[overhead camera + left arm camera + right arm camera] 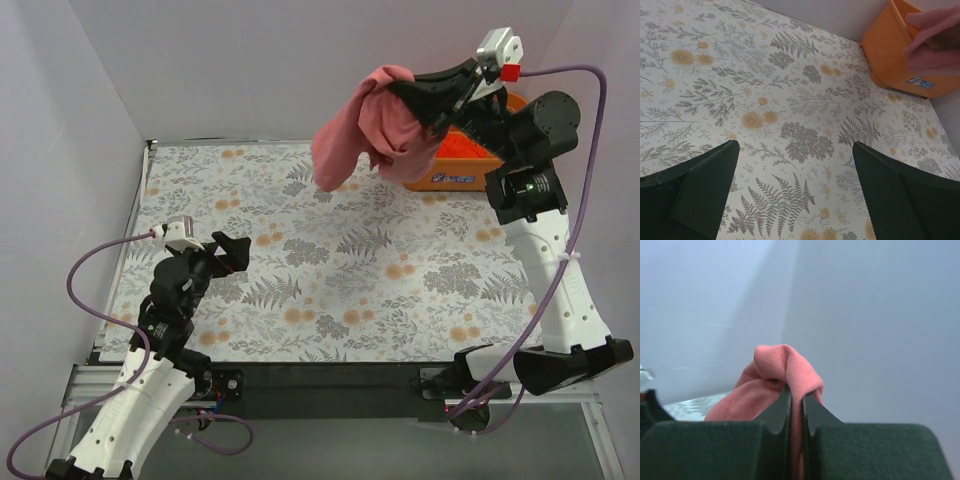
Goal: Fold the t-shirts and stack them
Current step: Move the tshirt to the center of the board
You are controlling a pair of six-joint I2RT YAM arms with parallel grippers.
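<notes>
A dusty pink-red t-shirt [365, 130] hangs bunched in the air at the far right of the table, above the flowered cloth. My right gripper [400, 88] is shut on a fold of it, and the wrist view shows the pink cloth [785, 370] pinched between the two black fingers. A brighter orange-red t-shirt [462, 147] lies in the orange basket [450, 178]. My left gripper [232, 252] stands open well above the left of the table, nothing between its fingers [705, 185]. In the left wrist view the pink-red shirt [935, 45] hangs at the basket [890, 55].
The flowered tablecloth [340, 250] covers the whole work area. The orange basket stands at the far right corner, against the white back wall. White walls close in the left and back sides. A dark strip runs along the near edge by the arm bases.
</notes>
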